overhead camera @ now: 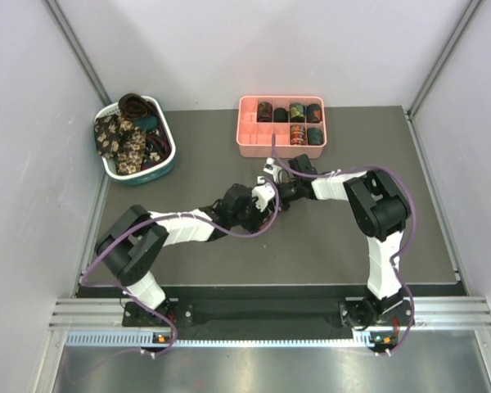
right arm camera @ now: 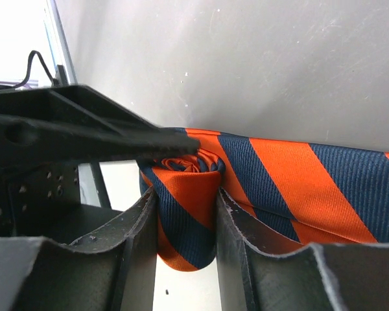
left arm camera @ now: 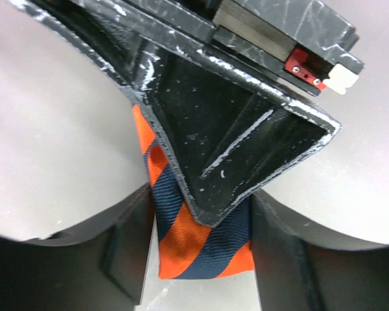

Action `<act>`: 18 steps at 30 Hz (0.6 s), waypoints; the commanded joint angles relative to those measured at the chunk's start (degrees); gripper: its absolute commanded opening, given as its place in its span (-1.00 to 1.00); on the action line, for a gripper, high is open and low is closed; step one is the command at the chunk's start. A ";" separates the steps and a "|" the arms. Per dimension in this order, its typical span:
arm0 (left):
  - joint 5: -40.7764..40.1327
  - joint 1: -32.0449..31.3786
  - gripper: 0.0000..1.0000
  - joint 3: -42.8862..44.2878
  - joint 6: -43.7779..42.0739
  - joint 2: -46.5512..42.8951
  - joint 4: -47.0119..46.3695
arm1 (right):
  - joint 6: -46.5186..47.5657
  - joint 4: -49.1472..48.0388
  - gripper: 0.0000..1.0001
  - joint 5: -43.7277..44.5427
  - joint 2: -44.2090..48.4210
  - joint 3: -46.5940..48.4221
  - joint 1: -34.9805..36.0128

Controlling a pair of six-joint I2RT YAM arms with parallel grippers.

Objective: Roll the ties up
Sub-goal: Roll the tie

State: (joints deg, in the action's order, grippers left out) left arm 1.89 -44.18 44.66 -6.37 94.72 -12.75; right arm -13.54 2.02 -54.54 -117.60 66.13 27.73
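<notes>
The orange-and-navy striped tie is partly rolled into a small coil. Its loose tail runs off to the right over the grey table. My right gripper is shut on the coil, one finger on each side. My left gripper is closing on a flat part of the same tie, with a right-arm finger lying over it. In the top view both grippers, left and right, meet at mid table; the tie is hidden between them there.
A pink compartment tray at the back centre holds several rolled ties. A white-and-teal basket at the back left holds floral and dark ties. White walls stand close on the left, right and back.
</notes>
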 commanded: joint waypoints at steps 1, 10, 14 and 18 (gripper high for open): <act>5.49 1.47 0.19 1.74 -1.19 0.99 -2.19 | 3.26 1.85 -0.58 4.18 -2.90 -0.04 0.93; 8.22 1.47 0.12 2.36 -2.33 3.63 -0.96 | 3.26 2.11 -0.57 3.92 -3.07 0.23 0.84; 4.62 1.47 -0.13 4.64 -2.07 4.95 3.52 | 2.82 1.32 -0.35 4.09 -2.46 -0.12 0.84; 5.40 1.47 -0.22 4.99 -1.89 5.04 6.59 | 0.37 -1.39 -0.28 3.04 -1.84 -1.26 0.84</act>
State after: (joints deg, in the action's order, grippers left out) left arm 7.25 -42.83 47.92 -7.51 98.28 -9.02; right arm -14.06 2.09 -54.52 -117.91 66.41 27.68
